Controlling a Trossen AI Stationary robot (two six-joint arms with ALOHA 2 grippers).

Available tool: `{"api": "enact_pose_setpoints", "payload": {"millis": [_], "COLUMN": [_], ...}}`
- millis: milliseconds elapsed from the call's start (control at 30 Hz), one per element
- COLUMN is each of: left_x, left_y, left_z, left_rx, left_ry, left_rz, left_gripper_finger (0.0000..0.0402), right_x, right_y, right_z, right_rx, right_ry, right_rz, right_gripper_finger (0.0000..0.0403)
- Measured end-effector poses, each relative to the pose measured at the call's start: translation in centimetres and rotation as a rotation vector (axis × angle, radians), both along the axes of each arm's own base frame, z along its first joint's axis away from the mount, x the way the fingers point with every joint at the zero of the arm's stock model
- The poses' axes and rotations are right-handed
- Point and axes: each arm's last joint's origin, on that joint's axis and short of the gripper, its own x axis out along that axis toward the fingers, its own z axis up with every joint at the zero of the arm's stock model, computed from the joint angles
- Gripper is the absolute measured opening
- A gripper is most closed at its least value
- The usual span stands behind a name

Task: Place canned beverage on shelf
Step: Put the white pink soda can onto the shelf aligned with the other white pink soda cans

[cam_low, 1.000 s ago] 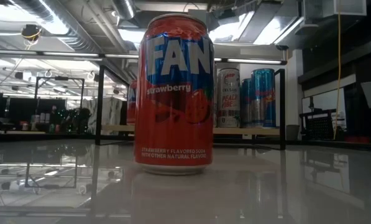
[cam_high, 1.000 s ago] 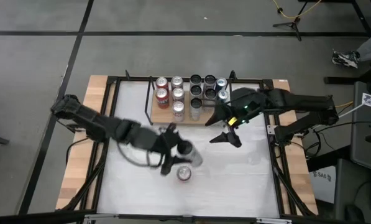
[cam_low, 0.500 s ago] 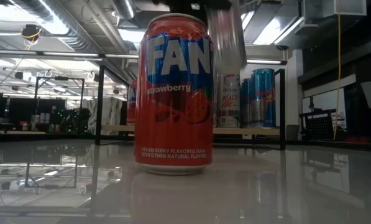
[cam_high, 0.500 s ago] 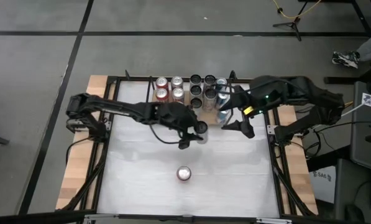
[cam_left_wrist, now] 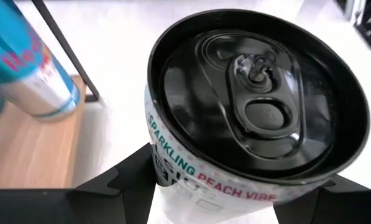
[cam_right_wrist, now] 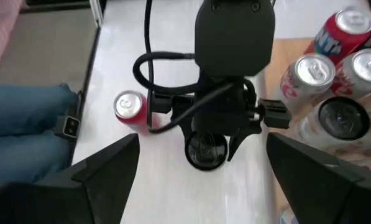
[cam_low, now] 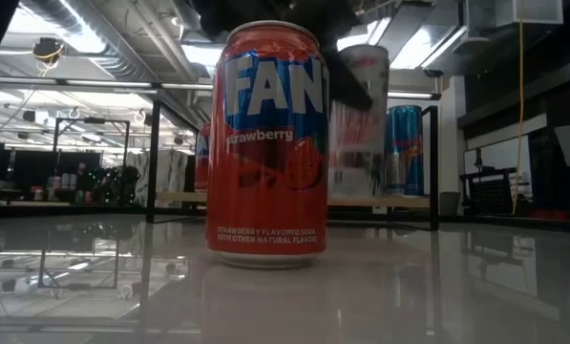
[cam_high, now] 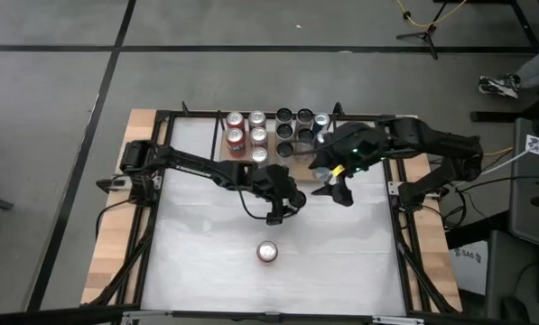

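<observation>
My left gripper (cam_high: 290,192) is shut on a white can with a black top (cam_left_wrist: 253,106), just off the near edge of the shelf (cam_high: 237,167) toward its right end. The shelf is a light-wood board with several cans standing on it. In the low view the held can (cam_low: 358,124) shows blurred behind a red Fanta can (cam_low: 265,143). That red can (cam_high: 267,252) stands upright on the white table, nearer the front. My right gripper (cam_high: 334,188) hangs open just right of the held can, with nothing between its fingers. My left gripper pinches the can's side wall (cam_left_wrist: 166,168) just under the top rim, one finger on each side. The fingers slant downward from the table's left. The can stays nearly upright, top up, and looks clear of the table.
Black frame rails (cam_high: 152,226) and wooden side strips border the white table. A blue can (cam_left_wrist: 30,68) stands on the shelf close to the held can. A person's jeans-clad legs (cam_right_wrist: 23,124) show beyond the table's near edge. White table lies bare around the red can.
My left gripper has carried the white can from beside the red can toward the far edge, over to the shelf's near right side. In the low view the can has then come down. The red can has stayed put.
</observation>
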Motion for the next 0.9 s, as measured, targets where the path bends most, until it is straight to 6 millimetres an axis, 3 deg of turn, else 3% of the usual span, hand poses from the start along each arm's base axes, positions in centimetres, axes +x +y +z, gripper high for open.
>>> {"api": "enact_pose_setpoints", "payload": {"millis": [433,633,900], "left_x": [1.8,1.9,1.8], "left_y": [-0.4,-0.6,-0.6], "left_z": [-3.4,-3.4,-3.5], "left_rx": [-0.002,0.003,-0.022], "left_ry": [-0.008,-0.013,-0.003], "left_rz": [-0.006,-0.005,0.018], "left_gripper_finger": [0.0236,0.0239,0.0281], "right_x": [2.5,3.0,3.0], "right_y": [0.2,0.2,0.2], "right_z": [-2.9,-3.8,-3.8], "right_rx": [-0.013,-0.017,-0.017], "right_ry": [0.173,0.226,0.227], "right_rz": [0.001,0.001,0.001], "right_gripper_finger": [0.0347,0.0347,0.0347]}}
